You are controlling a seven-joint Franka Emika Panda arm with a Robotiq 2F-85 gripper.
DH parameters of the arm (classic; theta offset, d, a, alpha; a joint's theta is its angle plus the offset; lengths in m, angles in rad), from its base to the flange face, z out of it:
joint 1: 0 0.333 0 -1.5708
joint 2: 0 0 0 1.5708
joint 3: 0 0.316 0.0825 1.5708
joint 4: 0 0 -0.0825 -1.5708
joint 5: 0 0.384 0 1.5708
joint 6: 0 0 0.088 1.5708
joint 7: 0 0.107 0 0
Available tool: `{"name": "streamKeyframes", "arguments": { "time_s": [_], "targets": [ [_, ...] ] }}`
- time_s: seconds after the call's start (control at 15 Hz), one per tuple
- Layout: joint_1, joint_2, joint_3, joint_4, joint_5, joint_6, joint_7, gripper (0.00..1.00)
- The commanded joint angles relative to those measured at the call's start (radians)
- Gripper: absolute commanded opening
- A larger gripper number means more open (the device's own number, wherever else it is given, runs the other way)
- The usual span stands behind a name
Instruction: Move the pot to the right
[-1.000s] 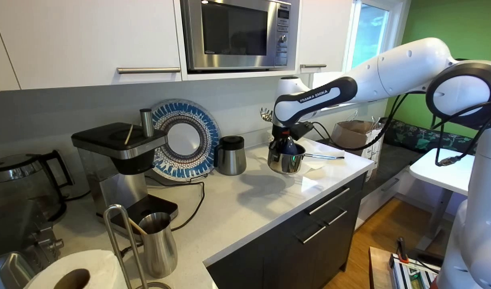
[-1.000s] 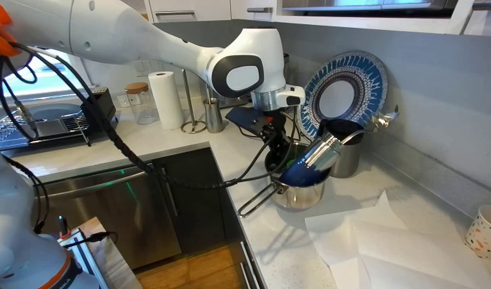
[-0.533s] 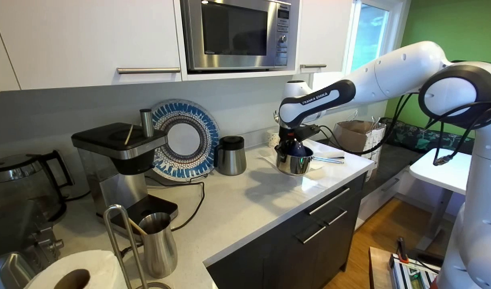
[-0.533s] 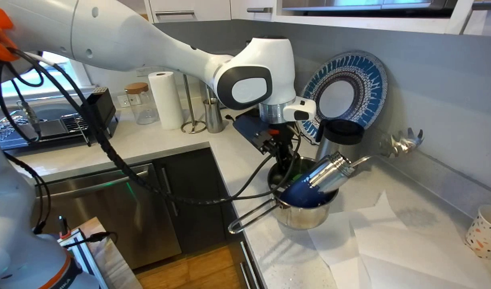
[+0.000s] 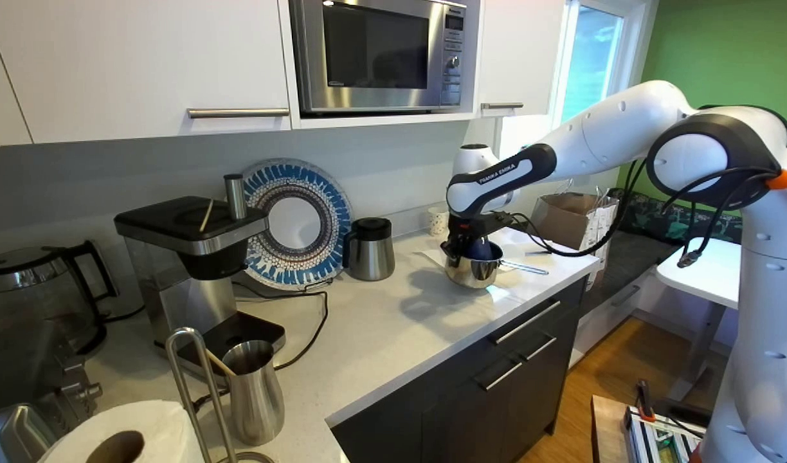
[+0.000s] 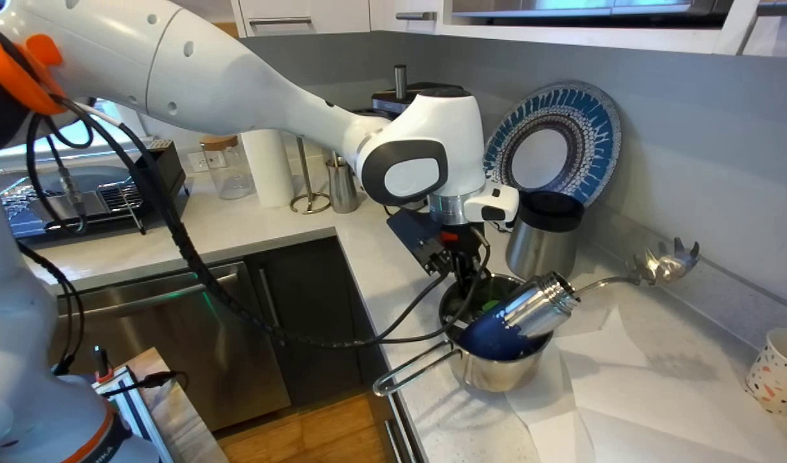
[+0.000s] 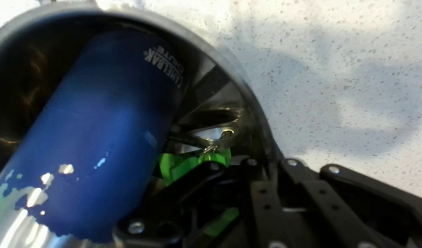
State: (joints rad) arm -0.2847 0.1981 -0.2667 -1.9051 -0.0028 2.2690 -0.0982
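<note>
The pot (image 5: 469, 275) is a shiny metal saucepan with a long wire handle (image 6: 413, 370); it also shows in an exterior view (image 6: 493, 374). My gripper (image 6: 461, 276) is shut on its rim (image 7: 249, 96). In the wrist view the gripper (image 7: 273, 168) has one finger inside the wall and one outside. A blue bottle (image 7: 104, 120) with a bare metal neck leans in the pot. A metal claw-ended utensil (image 6: 667, 262) sticks out past the bottle. A green item (image 7: 183, 167) and metal pieces lie inside. The pot is low over the counter; contact is unclear.
White paper sheets (image 6: 638, 386) lie on the counter beside the pot. A speckled cup (image 6: 776, 373) stands near the back wall. A steel carafe (image 5: 372, 254) and a patterned round plate (image 5: 265, 257) stand behind. A coffee maker (image 5: 191, 225) and steel pitcher (image 5: 260, 399) are further along.
My gripper has carried the pot with its contents lower and rightward in both exterior views, towards the paper sheets. The grip on the rim looks unchanged.
</note>
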Motion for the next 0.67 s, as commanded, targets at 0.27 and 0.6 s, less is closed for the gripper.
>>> {"name": "streamKeyframes", "arguments": {
  "time_s": [0.27,0.6],
  "targets": [
    [-0.017,0.034,0.007,0.032,0.046,0.033,-0.008,0.01],
    [-0.02,0.044,0.01,0.06,0.057,0.021,-0.016,0.31]
  ]
}}
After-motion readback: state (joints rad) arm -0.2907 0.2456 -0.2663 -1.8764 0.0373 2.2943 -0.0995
